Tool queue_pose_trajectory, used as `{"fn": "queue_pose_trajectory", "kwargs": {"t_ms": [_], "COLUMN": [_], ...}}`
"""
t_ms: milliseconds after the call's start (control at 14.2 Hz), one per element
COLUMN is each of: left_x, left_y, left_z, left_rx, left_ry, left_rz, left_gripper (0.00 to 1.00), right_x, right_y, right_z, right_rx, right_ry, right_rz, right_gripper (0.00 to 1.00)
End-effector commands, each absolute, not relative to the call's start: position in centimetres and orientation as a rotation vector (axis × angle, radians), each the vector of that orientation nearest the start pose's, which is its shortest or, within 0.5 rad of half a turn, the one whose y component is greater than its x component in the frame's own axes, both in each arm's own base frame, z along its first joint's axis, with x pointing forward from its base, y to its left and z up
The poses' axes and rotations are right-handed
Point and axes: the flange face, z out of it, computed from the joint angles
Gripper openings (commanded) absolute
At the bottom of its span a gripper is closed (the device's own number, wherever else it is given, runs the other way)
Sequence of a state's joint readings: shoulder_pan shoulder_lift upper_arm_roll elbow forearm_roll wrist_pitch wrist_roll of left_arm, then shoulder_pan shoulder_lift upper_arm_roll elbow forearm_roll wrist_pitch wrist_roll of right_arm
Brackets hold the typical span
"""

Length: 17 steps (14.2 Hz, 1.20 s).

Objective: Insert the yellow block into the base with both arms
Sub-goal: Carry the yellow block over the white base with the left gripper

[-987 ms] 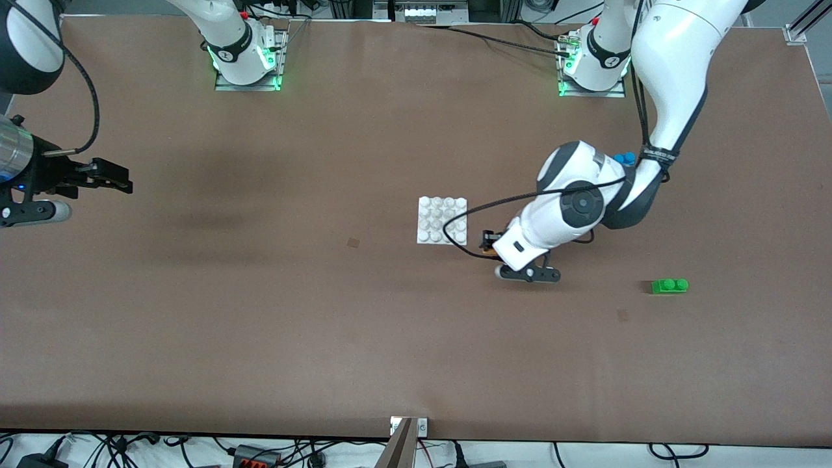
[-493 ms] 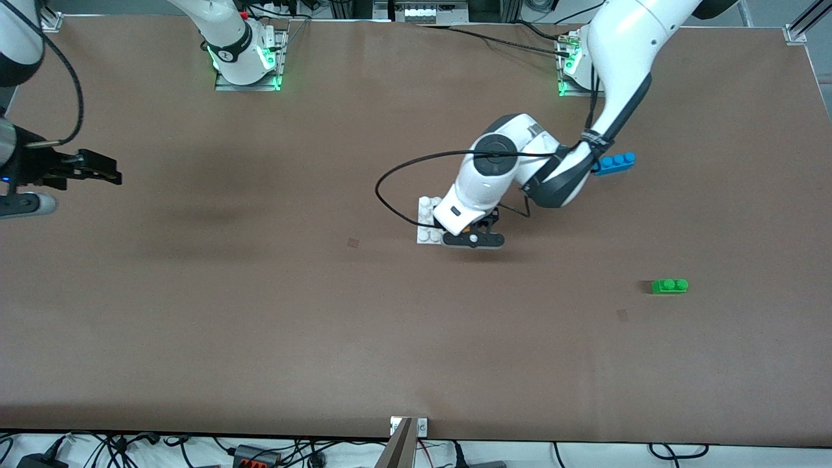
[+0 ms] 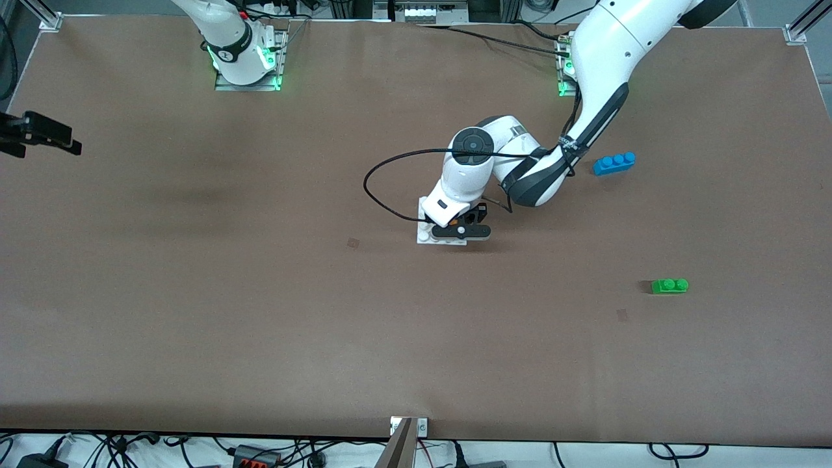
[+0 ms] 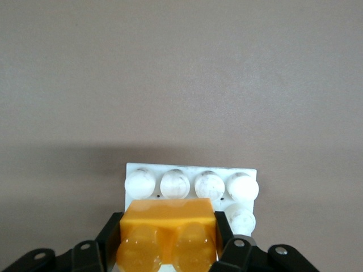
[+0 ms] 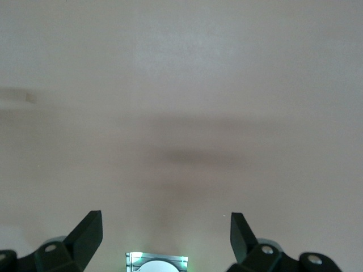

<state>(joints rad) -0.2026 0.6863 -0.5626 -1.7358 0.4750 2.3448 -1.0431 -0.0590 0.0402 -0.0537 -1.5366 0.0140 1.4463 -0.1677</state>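
A robotics lab bench is shown. Two white arms are bolted by metal plates, lit green at the bases (image 3: 247,62), onto a table (image 3: 195,312) covered in plain brown sheet. Cables and power strips (image 3: 257,455) are seen along its edge, and aluminium framing (image 3: 803,26) at its corners.

Even, bright overhead light, soft shadows all round.
Front view is crisp across the brown tabletop (image 3: 260,312), with faint smudgy shadows toward the right arm's end and a small dark one under the left gripper (image 3: 463,224). Left wrist view: yellow block (image 4: 167,235) glossy and slightly soft up close. Right wrist view looks washed out, pale and hazy.
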Motion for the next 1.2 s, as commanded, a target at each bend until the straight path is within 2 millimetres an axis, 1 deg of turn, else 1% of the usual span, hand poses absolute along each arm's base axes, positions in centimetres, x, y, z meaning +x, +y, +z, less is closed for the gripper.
{"fn": "queue_pose_trajectory", "kwargs": {"t_ms": [0,141,211,282,423,705,775,1057,1128], "left_x": [49.6,49.1,48.5,47.8,47.0,46.8,46.9,47.2,47.2], "left_y": [-44.2,-44.4,-44.4,-44.7,-44.9,-45.2,-45.3,-45.0,-44.9], "left_z": [23.0,23.0,22.8,23.0,22.9,22.5,22.5,22.4,22.3], "left_rx": [-3.170,-3.172,-3.165,-3.167,-3.158,-3.166,-3.165,-3.169,-3.169], "left_ry": [-0.094,-0.090,-0.087,-0.072,-0.045,-0.048,-0.041,-0.034,-0.035], "left_rz": [-0.093,-0.084,-0.075,-0.071,-0.081,-0.132,-0.141,-0.158,-0.158], "left_gripper": [0.46,0.46,0.46,0.46,0.46,0.47,0.47,0.47,0.47], "right_x": [54.4,54.6,54.5,54.4,54.4,54.6,54.5,54.7,54.7], "right_y": [-5.7,-5.7,-5.6,-5.9,-6.0,-5.5,-5.2,-2.7,-1.9], "right_z": [60.1,60.0,60.1,60.1,60.1,60.1,60.1,60.6,60.6], "right_rx": [-3.132,-3.136,-3.136,-3.136,-3.134,-3.144,-3.143,-3.181,-3.192], "right_ry": [-0.080,-0.085,-0.087,-0.080,-0.078,-0.092,-0.099,-0.180,-0.170], "right_rz": [0.225,0.231,0.237,0.239,0.239,0.236,0.243,0.232,0.232], "right_gripper": [1.00,1.00,1.00,1.00,1.00,1.00,1.00,1.00,1.00]}}
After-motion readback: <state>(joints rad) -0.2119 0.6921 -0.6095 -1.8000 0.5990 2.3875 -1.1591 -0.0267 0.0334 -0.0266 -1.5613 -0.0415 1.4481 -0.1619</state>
